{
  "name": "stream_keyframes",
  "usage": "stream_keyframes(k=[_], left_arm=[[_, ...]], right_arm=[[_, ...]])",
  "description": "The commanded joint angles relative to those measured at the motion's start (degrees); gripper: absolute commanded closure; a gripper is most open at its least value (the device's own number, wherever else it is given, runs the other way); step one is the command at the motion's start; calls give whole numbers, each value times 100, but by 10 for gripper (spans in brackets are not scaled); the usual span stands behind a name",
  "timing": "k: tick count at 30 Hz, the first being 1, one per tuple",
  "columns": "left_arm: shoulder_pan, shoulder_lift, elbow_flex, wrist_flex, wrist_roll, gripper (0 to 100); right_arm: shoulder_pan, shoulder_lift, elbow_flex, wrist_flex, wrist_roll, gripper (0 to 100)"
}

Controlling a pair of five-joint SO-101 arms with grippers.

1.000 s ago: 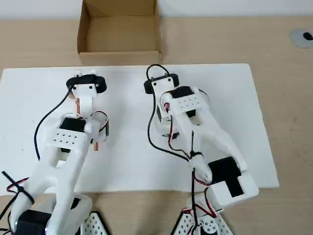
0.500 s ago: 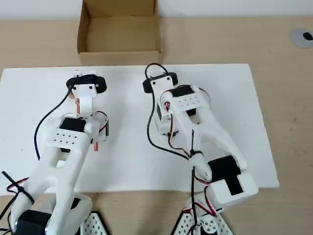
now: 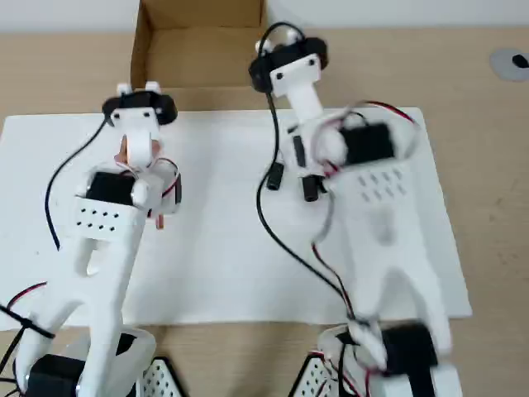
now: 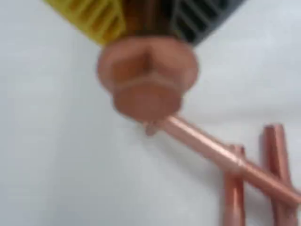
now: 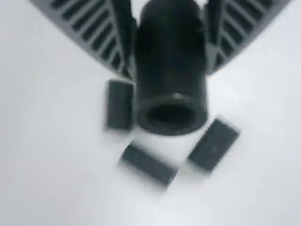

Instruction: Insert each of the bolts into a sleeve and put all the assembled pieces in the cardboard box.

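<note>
White surface point(image 3: 223, 273) being lit brightly and evenly from above, soft shadows being cast beneath loose bolts point(image 4: 211, 150) and sleeves point(image 5: 149, 165), dull sheen being caught on held bolt point(image 4: 146, 80) and held sleeve point(image 5: 171, 61)

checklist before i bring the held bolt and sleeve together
1. left gripper clamped on the bolt: ok
2. right gripper clamped on the sleeve: ok
3. sleeve's bore clear: ok
4. bolt lined up with sleeve: not ok, they are held well apart
5. bolt's shank free to enter: cannot tell
6. cardboard box open on top: ok
</note>
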Motion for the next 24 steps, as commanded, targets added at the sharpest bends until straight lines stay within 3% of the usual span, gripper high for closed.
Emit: stream_keyframes(k=[1,6,10,13,18,21,24], left_arm=[[-18,-479,-782,149,-70,993],[18,-1455,-1073,105,-62,994],[0,-2193,-1037,114,-26,994],[-18,-3108,-1116,26,431,994],[26,-4848,-369,-870,782,994],[-18,-5288,677,-1266,782,994],[35,-5578,1459,-1407,782,994]], right_arm=[[66,-1516,-347,9,281,987],[75,-3011,418,-273,396,987],[92,-3969,2044,-554,396,987],[57,-4681,3398,-914,396,987],[-215,-5587,5789,-2505,264,988],[-585,-6176,7002,-3947,-413,988],[-1007,-6791,8022,-5240,-624,988]])
